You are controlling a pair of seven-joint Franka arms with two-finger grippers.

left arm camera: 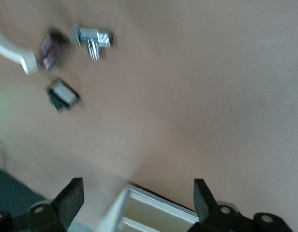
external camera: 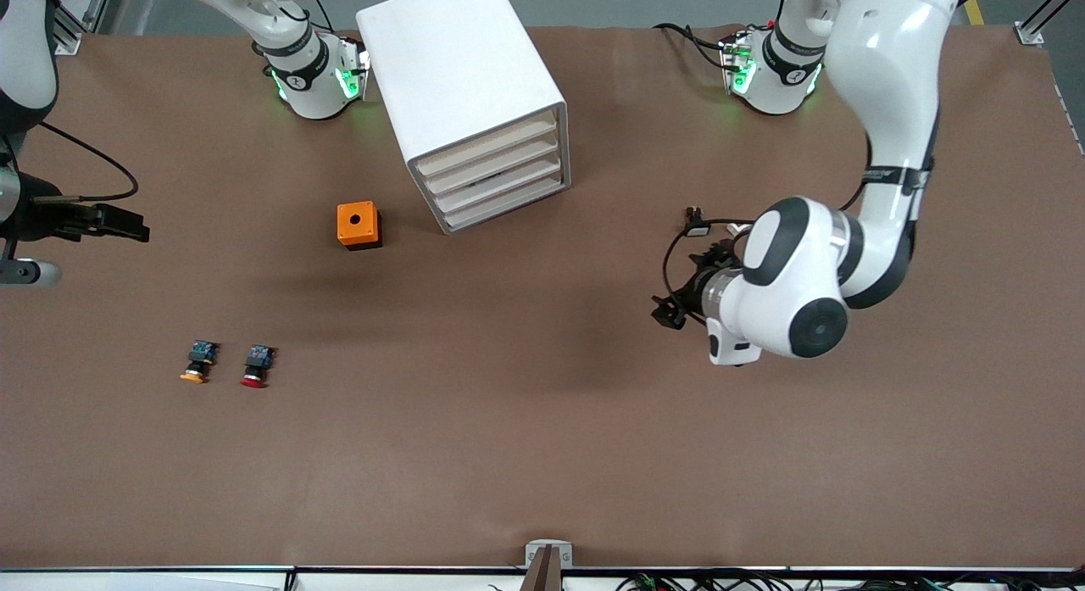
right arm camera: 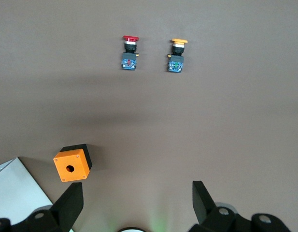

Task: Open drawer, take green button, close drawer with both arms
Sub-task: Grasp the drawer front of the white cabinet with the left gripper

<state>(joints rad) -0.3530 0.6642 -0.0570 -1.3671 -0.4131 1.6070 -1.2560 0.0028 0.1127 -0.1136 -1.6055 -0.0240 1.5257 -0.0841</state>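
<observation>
The white cabinet (external camera: 462,91) stands at the back middle of the table. Its four cream-fronted drawers are all shut; the bottommost drawer (external camera: 507,203) is the lowest front. The green-capped button is hidden. My left gripper (external camera: 666,313) is open and empty over bare table toward the left arm's end, well apart from the cabinet. A corner of the cabinet (left arm camera: 149,212) shows between its fingers in the left wrist view. My right gripper (external camera: 127,229) is open and empty, up over the right arm's end of the table. Its fingers (right arm camera: 71,203) frame bare table.
An orange box (external camera: 358,225) with a round hole sits beside the cabinet, toward the right arm's end; it also shows in the right wrist view (right arm camera: 71,164). A red-capped button (external camera: 256,366) and an orange-capped button (external camera: 199,362) lie nearer the front camera.
</observation>
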